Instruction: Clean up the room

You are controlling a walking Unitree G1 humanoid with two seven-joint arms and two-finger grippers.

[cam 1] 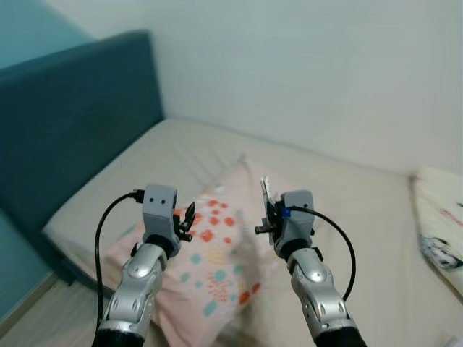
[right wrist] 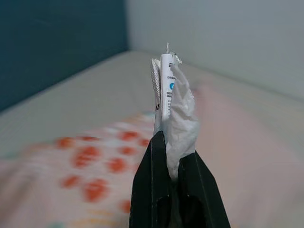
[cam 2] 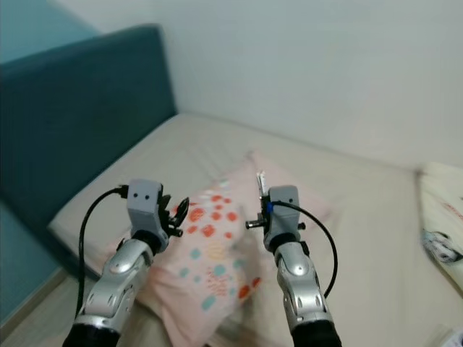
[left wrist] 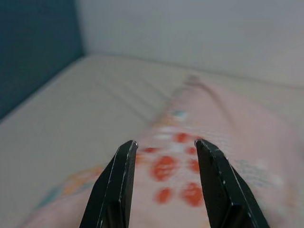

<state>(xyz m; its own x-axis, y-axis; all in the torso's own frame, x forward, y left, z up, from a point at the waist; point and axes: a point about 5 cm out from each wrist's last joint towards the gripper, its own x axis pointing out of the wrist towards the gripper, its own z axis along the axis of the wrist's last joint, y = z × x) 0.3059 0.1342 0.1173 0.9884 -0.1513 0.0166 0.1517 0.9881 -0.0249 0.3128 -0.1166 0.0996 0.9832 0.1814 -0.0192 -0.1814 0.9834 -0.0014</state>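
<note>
Low in the frame, the right tool (right wrist: 172, 156) was clenched on one crumpled white wrapper (right wrist: 173, 102), held upright above the pillow; the left tool (left wrist: 166, 147) hung released, fingers apart, over the same single pink spotted pillow (cam 1: 213, 271). The pillow lay on the beige bed (cam 1: 173, 155), a teal headboard (cam 1: 72, 123) at upper left and a white wall (cam 1: 311, 65) beyond

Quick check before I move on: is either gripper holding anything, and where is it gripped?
The right gripper is shut on a crumpled white wrapper, pinched at its lower end. The left gripper is open and holds nothing, above the pillow.
</note>
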